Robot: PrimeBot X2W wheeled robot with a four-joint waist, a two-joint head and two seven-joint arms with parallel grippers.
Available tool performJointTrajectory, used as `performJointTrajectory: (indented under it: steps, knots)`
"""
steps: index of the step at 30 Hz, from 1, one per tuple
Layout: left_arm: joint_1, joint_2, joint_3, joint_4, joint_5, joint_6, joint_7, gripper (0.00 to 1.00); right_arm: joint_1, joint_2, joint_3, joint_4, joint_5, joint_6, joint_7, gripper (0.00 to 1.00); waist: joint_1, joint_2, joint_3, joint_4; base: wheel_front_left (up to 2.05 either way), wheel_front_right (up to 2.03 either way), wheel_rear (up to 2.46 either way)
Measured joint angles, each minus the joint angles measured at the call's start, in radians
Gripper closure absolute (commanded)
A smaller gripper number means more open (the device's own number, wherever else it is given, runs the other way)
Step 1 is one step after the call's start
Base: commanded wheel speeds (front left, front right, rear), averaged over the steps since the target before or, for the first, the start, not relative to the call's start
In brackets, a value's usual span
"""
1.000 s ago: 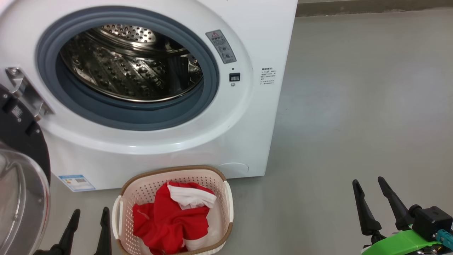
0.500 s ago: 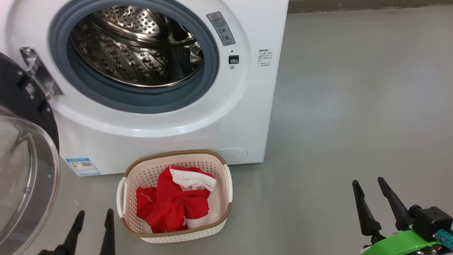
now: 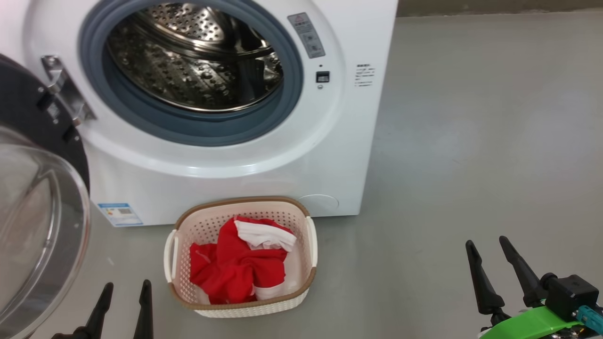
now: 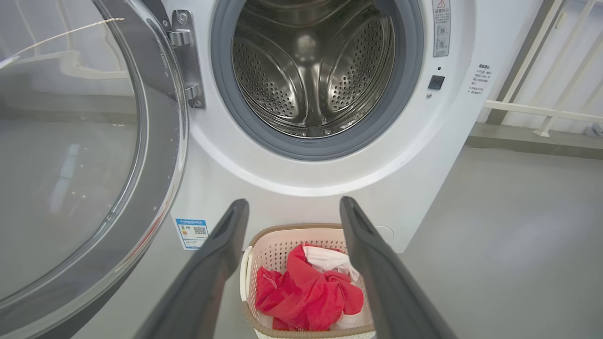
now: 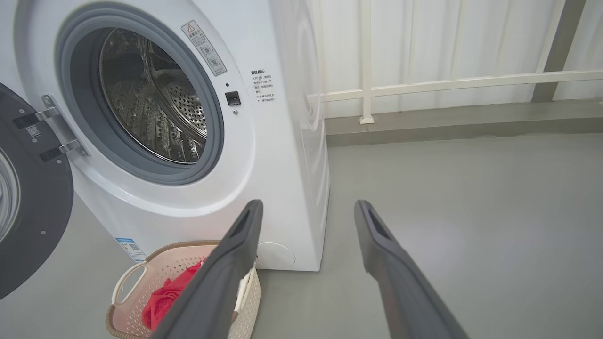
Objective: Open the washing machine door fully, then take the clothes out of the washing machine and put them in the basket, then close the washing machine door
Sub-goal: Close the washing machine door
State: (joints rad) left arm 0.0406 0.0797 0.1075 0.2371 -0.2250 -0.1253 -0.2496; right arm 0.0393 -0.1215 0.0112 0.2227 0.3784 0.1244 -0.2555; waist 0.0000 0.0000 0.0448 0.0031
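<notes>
Drum [image 3: 198, 61] bare, red clothes [image 3: 235, 273] in the basket [image 3: 245, 201] — best to swing the washing machine door [image 3: 37, 221] at nine o'clock shut by its rim; left tool [image 3: 128, 284] and right tool [image 3: 485, 241] gape, empty.

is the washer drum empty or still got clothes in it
Empty, as far as shows: the washing machine drum is bare perforated steel, and the red clothes lie in the basket.
</notes>
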Motion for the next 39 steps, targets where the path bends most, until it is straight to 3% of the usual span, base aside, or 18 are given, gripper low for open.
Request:
performJointTrajectory:
  steps: [10,28,39]
  knots:
    - [-0.001,-0.015,0.025,0.007,-0.014,0.000,0.000,0.00,-0.002,-0.005,0.050,0.016,0.000,0.000,0.000,0.00,0.0000,0.0000,-0.003,0.089,0.00,0.00,0.00]
    - [0.001,-0.035,0.068,0.007,-0.013,0.000,0.000,0.00,-0.026,-0.031,0.149,0.054,0.009,0.000,0.000,0.00,-0.0001,0.0000,-0.031,0.354,0.00,0.00,0.00]
    - [0.005,-0.037,0.062,0.000,-0.027,0.018,0.000,0.00,-0.035,-0.035,0.226,0.073,0.027,0.000,0.000,0.00,0.0000,0.0000,-0.050,0.480,0.00,0.00,0.00]
